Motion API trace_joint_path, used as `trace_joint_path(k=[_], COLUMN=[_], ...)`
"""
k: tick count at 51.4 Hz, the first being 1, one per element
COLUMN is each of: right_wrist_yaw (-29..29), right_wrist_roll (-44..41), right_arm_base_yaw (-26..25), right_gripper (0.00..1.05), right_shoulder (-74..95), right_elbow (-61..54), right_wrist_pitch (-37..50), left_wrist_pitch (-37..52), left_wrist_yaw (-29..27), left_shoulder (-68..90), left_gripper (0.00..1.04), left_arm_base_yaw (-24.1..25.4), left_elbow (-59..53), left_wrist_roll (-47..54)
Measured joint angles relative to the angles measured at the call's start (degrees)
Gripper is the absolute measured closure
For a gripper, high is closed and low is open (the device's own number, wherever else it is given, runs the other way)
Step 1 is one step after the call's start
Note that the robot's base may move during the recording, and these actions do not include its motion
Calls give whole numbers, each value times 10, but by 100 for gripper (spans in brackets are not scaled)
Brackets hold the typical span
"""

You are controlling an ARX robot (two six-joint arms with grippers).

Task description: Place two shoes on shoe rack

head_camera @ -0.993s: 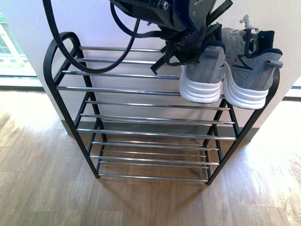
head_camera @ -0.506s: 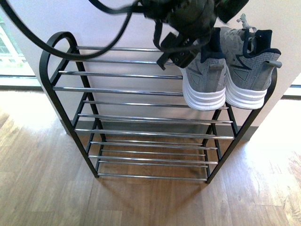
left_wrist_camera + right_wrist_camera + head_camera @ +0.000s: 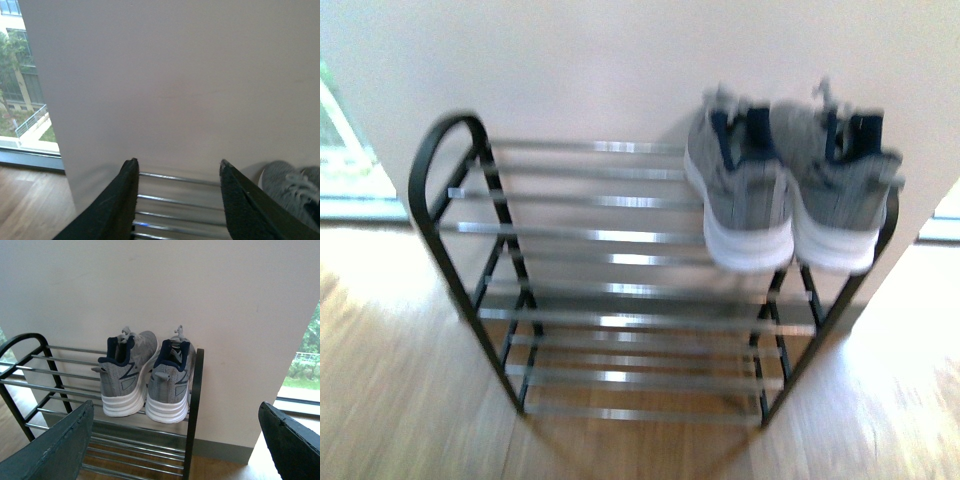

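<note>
Two grey knit shoes with white soles stand side by side, heels toward me, on the right end of the shoe rack's top shelf: one on the left, the other on the right. The front view is blurred and shows neither arm. From the right wrist view both shoes and the rack lie well ahead of my open right gripper, apart from it. My open left gripper points level toward the rack's rods, drawn back from them, empty, with a shoe toe off to one side.
A pale wall stands right behind the rack. Wooden floor spreads in front of it. Windows flank the wall on both sides. The rack's lower shelves hold nothing.
The arm and its cables that hung over the shoes have left the front view. The view has shifted, so the rack and shoes now sit lower in the picture.
</note>
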Motion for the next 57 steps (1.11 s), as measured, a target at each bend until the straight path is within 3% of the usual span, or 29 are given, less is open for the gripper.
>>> trace_joint_path(k=[15, 29, 50, 53, 57], right_wrist_yaw=[0, 0, 0, 0, 0], right_wrist_roll=[0, 0, 0, 0, 0], right_arm_base_yaw=[0, 0, 0, 0, 0], right_gripper=[9, 9, 9, 9, 9], right_shoulder=[0, 0, 0, 0, 0], right_elbow=[0, 0, 0, 0, 0], right_wrist_pitch=[0, 0, 0, 0, 0], left_wrist_pitch=[18, 2, -72, -92, -79], left_wrist_yaw=[68, 128, 179, 224, 225], left_shoulder=[-110, -220, -353, -379, -395], left_gripper=[104, 104, 104, 104, 104], left_arm_base_yaw=[75, 137, 187, 220, 239], left_elbow=[-137, -229, -289, -296, -316], left_wrist_roll=[33, 37, 39, 39, 39])
